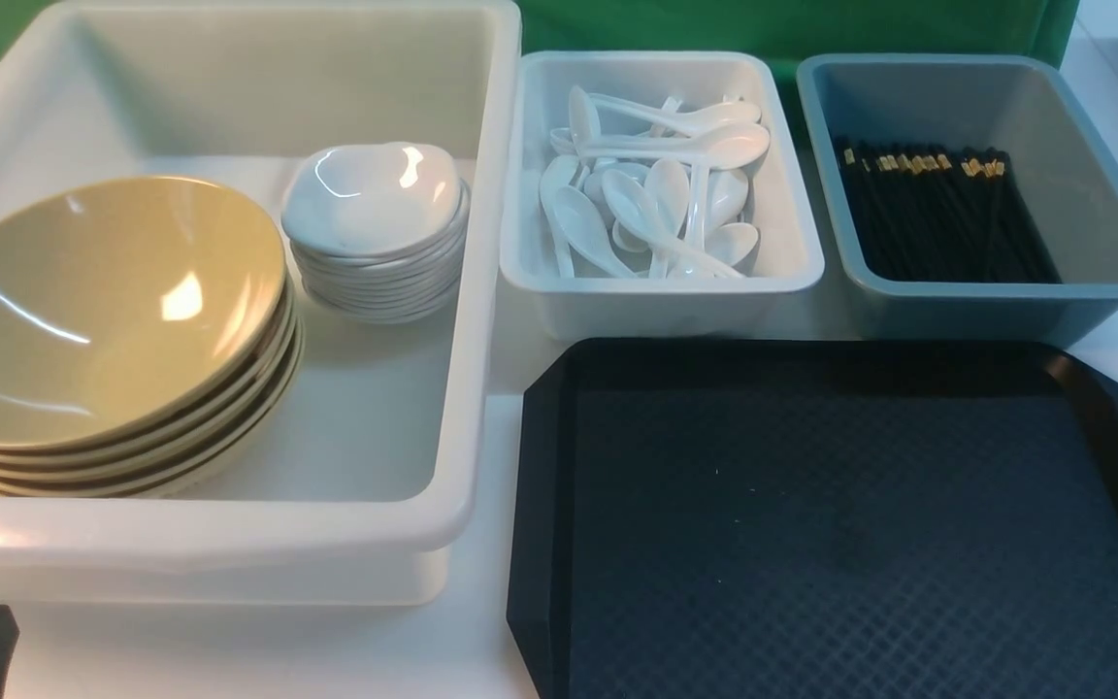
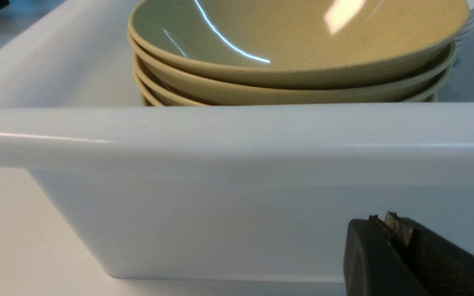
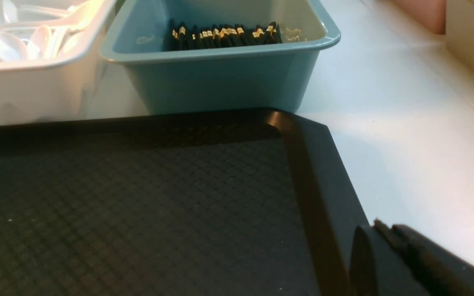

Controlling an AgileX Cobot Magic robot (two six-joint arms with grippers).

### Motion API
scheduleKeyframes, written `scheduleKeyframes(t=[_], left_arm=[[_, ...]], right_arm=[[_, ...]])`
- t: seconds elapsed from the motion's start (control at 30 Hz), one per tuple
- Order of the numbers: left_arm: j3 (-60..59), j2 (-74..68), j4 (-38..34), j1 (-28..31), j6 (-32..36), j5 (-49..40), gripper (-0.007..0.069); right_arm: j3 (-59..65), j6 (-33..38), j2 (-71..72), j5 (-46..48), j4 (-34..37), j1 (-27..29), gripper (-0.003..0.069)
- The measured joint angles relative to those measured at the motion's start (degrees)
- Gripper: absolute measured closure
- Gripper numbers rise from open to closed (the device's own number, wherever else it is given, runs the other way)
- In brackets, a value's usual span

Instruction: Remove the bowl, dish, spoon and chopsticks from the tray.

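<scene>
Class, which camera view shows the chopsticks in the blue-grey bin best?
The front view: the chopsticks show at full length in the blue-grey bin. The right wrist view shows only their gold-banded ends above the bin's rim. The left wrist view shows none.

Both hands are low near the bench's front edge, the left hand (image 2: 389, 230) with fingers pressed together, the right hand (image 3: 385, 232) likewise closed and empty.

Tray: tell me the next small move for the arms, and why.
Probably none beyond staying parked. The tray lies bare; bowls, dishes, spoons and chopsticks sit in the tubs; left gripper and right gripper hold nothing.
</scene>
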State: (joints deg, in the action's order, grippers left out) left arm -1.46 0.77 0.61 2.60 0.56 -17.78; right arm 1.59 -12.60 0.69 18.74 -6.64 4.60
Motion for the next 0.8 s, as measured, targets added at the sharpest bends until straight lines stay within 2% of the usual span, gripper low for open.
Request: scheduleKeyframes(t=[0.8], left_arm=[[0.0, 0.0, 0.0, 0.1, 0.0, 0.0, 0.0636]], right_arm=[[0.0, 0.0, 0.0, 0.0, 0.0, 0.0, 0.058]])
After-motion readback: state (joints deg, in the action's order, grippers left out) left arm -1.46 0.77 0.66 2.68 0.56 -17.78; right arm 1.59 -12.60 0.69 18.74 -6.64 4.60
